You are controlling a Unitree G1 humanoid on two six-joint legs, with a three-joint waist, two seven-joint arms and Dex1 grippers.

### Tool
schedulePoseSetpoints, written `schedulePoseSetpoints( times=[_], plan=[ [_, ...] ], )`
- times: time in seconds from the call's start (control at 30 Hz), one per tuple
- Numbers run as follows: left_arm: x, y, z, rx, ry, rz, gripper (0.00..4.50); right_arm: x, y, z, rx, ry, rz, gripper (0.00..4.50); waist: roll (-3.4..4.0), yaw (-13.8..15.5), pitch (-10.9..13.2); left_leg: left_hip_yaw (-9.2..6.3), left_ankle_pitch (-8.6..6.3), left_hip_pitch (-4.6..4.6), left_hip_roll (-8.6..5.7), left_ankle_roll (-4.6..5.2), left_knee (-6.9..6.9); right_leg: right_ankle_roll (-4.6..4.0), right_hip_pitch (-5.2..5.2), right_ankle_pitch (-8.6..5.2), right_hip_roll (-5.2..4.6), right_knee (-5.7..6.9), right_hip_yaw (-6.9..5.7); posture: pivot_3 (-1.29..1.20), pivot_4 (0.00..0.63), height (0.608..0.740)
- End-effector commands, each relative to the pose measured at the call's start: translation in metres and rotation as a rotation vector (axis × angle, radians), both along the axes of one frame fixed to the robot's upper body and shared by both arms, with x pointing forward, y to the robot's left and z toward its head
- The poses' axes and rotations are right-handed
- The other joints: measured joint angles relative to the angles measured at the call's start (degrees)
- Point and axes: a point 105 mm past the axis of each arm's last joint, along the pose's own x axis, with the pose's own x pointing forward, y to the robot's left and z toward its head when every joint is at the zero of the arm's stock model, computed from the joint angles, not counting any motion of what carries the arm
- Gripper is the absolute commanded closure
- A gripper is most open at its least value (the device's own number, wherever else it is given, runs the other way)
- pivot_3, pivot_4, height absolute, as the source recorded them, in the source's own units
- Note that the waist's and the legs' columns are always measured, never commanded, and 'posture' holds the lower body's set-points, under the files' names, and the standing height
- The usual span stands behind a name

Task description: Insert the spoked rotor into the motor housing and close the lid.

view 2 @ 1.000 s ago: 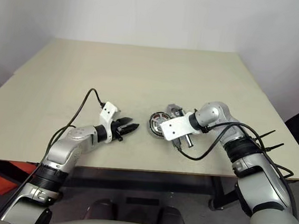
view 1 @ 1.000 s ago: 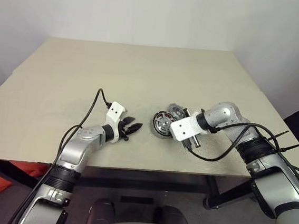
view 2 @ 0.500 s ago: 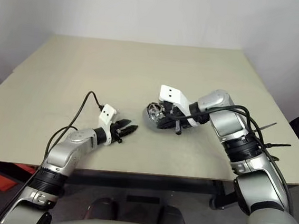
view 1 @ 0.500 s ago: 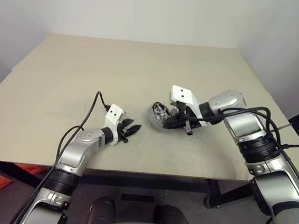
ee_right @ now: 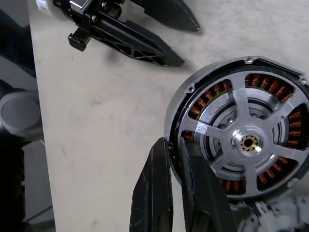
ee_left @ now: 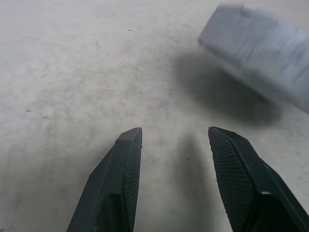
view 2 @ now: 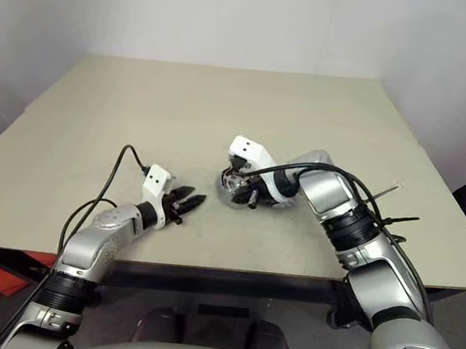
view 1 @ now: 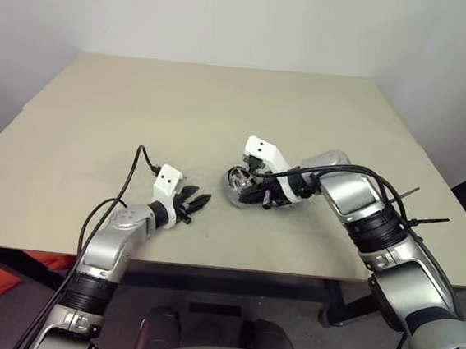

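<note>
We see the motor housing (ee_right: 239,140) near the middle of the worktop (view 1: 223,107), tilted and raised at one edge, its ring of copper windings showing between the arms of the spoked rotor (ee_right: 248,142), which sits inside it with its shiny hub at the centre. The right gripper (ee_right: 179,145) has its jaws pinched nearly together on the housing's rim, one finger outside the wall and the other just inside, over the windings. From the head views we find this same gripper (view 1: 244,190) reaching in from the robot's right, its white wrist block above the part. The left gripper (view 1: 196,201) hangs just over the worktop, near the housing on the robot's left but apart from it; its jaws stand partly open with bare worktop between the fingers (ee_left: 120,179), and they hold nothing.
</note>
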Motion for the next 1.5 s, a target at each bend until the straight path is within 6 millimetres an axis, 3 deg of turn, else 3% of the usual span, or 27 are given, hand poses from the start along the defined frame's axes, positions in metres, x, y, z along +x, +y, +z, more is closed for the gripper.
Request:
schedulePoseSetpoints(
  times=[0.03,0.2,0.3,0.47,0.67,0.9,1.0,1.17,1.3,1.5],
  plan=[
    [0.003,0.002,0.015,-0.006,-0.055,0.006,2.2,0.003,0.007,0.011,0.027,-0.022,0.004,4.48,0.0,0.0,0.0,0.0,0.0,0.0,0.0,0.0,0.0,0.0,0.0,0.0,0.0,0.0,0.0,0.0,0.0,0.74],
    [0.004,0.002,0.016,-0.007,-0.058,0.009,2.2,0.011,0.01,0.004,0.03,0.016,-0.072,4.48,0.0,0.0,0.0,0.0,0.03,0.06,0.0,-0.06,0.0,0.0,0.01,0.0,0.0,0.06,0.01,0.0,0.0,0.74],
    [0.005,0.002,0.017,-0.007,-0.061,0.009,2.2,0.016,0.011,0.003,0.03,0.014,-0.093,3.64,0.0,0.0,0.0,0.0,0.09,0.11,0.0,-0.15,0.01,0.0,0.01,0.0,0.0,0.17,0.02,0.0,0.0,0.74],
    [0.008,0.003,0.017,-0.006,-0.063,0.01,2.2,0.018,0.014,0.006,0.043,-0.017,-0.086,1.86,0.0,0.0,0.0,-0.02,0.14,0.16,0.0,-0.23,0.03,0.0,0.03,0.0,0.0,0.24,0.03,0.0,0.0,0.74],
    [0.008,0.003,0.018,-0.006,-0.064,0.009,2.2,0.019,0.018,0.029,0.119,-0.073,-0.068,0.01,0.0,0.0,0.0,-0.03,0.17,0.18,-0.01,-0.29,0.06,0.02,0.03,-0.01,0.0,0.3,0.04,0.0,0.0,0.74],
    [0.009,-0.002,0.021,-0.014,-0.069,-0.01,2.2,0.023,0.02,0.049,0.227,-0.17,-0.083,0.01,0.0,0.2,0.0,-0.03,0.17,0.16,-0.01,-0.29,0.04,0.0,0.01,0.01,0.02,0.3,0.03,0.0,0.0,0.74],
    [0.01,-0.003,0.024,-0.026,-0.07,-0.027,2.2,0.027,0.015,0.055,0.307,-0.146,-0.179,0.01,0.0,0.3,0.0,-0.03,0.17,0.13,-0.02,-0.28,0.04,0.0,-0.01,0.01,0.02,0.29,0.04,0.0,0.0,0.74],
    [0.013,-0.003,0.026,-0.031,-0.065,-0.04,2.2,0.02,0.002,0.063,0.488,0.109,-0.356,0.01,0.0,0.7,0.0,-0.03,0.18,0.15,-0.05,-0.29,0.05,0.0,0.0,0.01,0.02,0.29,0.05,0.0,0.0,0.74],
    [0.015,-0.005,0.024,-0.031,-0.054,-0.058,2.2,-0.001,-0.014,0.064,0.637,0.461,-0.435,0.01,0.0,1.0,0.0,-0.03,0.24,0.17,-0.07,-0.4,0.04,0.0,0.01,0.01,0.03,0.3,0.05,0.0,0.0,0.74],
    [0.017,-0.008,0.024,-0.027,-0.048,-0.08,2.2,-0.023,-0.04,0.037,0.682,0.686,-0.455,0.01,0.01,1.5,0.0,-0.03,0.34,0.2,-0.06,-0.56,0.03,0.0,0.06,0.01,0.0,0.28,0.04,0.0,0.0,0.74]
  ],
)
